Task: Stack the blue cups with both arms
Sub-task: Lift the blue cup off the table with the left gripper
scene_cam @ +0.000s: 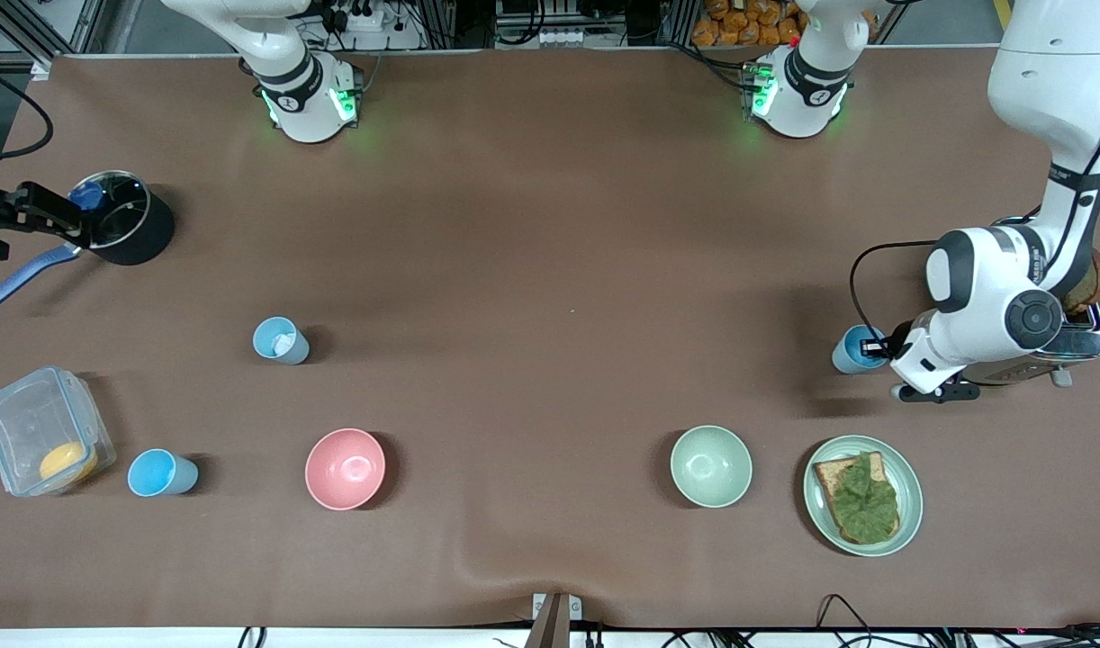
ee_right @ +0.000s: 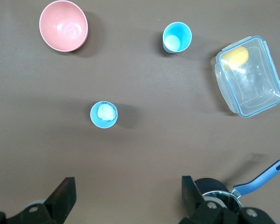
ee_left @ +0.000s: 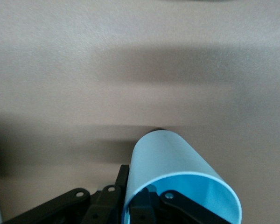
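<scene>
Three blue cups show in the front view. My left gripper (scene_cam: 877,346) is shut on the rim of one blue cup (scene_cam: 852,351) beside the toaster, low at the table. In the left wrist view one finger (ee_left: 151,205) is inside this cup (ee_left: 177,158) and the other is outside its wall. A second cup (scene_cam: 280,340) with something white inside stands mid-table toward the right arm's end. A third cup (scene_cam: 161,472) stands nearer the camera, beside a clear box. My right gripper (scene_cam: 41,214) is open and empty, high beside the pot; its view shows both free cups (ee_right: 103,114) (ee_right: 177,37).
A black pot (scene_cam: 122,225) with a blue handle and a clear lidded box (scene_cam: 41,441) are at the right arm's end. A pink bowl (scene_cam: 345,468) and a pale green bowl (scene_cam: 710,465) stand near the camera. A plate with toast (scene_cam: 865,495) and a toaster (scene_cam: 1072,346) are at the left arm's end.
</scene>
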